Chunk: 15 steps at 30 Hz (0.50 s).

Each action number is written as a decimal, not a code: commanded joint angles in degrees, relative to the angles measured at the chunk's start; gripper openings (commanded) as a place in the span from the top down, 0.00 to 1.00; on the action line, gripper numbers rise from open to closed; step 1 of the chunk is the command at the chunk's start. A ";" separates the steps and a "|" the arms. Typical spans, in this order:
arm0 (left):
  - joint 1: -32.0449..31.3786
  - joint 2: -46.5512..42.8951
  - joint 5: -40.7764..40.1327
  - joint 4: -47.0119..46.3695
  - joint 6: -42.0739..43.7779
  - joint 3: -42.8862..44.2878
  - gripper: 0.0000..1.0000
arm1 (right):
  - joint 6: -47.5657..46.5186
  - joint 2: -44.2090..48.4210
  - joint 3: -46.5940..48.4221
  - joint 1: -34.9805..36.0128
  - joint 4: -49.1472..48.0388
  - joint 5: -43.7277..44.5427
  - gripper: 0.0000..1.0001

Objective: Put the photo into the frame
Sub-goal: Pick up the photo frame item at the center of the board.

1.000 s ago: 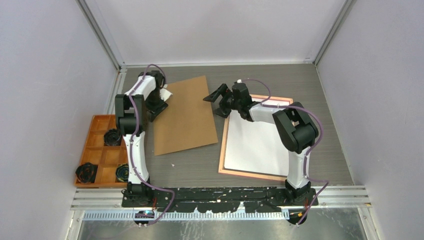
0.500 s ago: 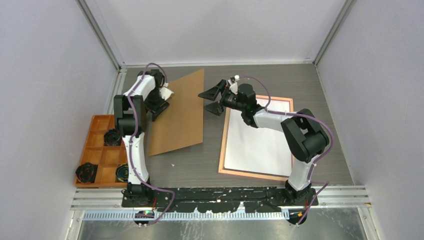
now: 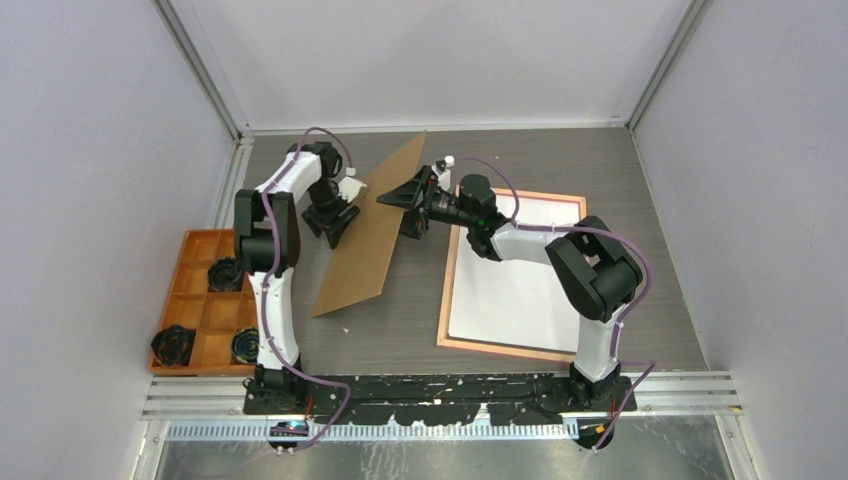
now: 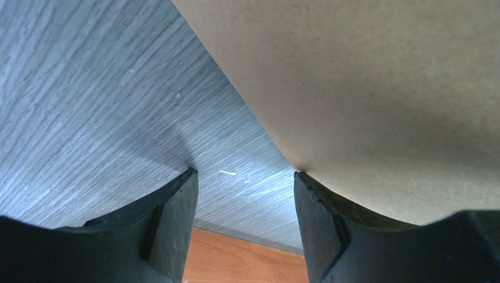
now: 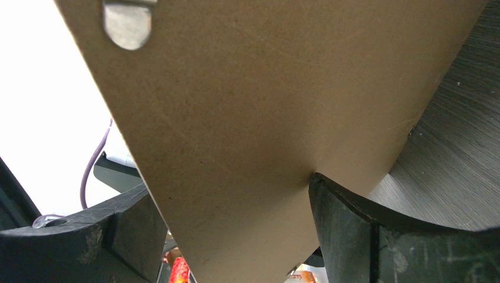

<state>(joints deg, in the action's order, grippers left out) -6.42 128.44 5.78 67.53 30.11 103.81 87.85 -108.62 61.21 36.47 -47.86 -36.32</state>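
A: What stands between the two sets of fingers?
B: A flat brown fibreboard sheet [image 3: 370, 250], matt and faintly speckled, tilted up on one long edge on the grey wood-grain counter [image 3: 600, 170]. A small rounded metal tab [image 5: 127, 22] sits near its edge.
A: Do the right fingers [image 5: 348, 230] have it?
B: They stand wide, one on either side of the sheet. One black tip touches it and the other is partly hidden behind it. No clamp shows.
A: And the left fingers [image 4: 174, 224]?
B: Apart, with bare counter showing in the gap. The sheet's edge meets one tip from outside, and nothing is between them.
A: Where is the photo?
B: The large rectangular print [image 3: 510, 285] lies white back up inside the thin pale-brown rectangular frame [image 3: 445, 300]. Both lie flat on the counter behind the right fingers, and that arm covers their far corner. Open counter lies around them.
A: Anything else?
B: An orange compartment tray [image 3: 192, 300] lies well apart from the left fingers, at the counter's left edge. The dark things in it are too small to make out.
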 commanded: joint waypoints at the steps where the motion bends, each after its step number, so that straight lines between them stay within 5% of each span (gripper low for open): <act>1: -1.25 -0.31 7.24 -2.40 -1.63 -1.87 0.38 | -2.38 4.13 2.13 -0.02 0.15 -0.10 0.16; 9: -1.14 -4.27 4.72 -4.47 -2.06 -1.61 0.16 | -27.72 16.38 5.36 -0.80 43.52 8.32 0.37; 15: -2.16 -7.78 6.13 -4.51 -1.90 -3.36 0.06 | -29.92 15.65 5.34 -0.80 50.18 10.15 0.65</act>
<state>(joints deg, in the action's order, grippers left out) -7.44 126.21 8.47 64.86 28.62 101.95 63.33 -93.32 64.47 35.55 -6.17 -28.29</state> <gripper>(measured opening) 0.920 0.420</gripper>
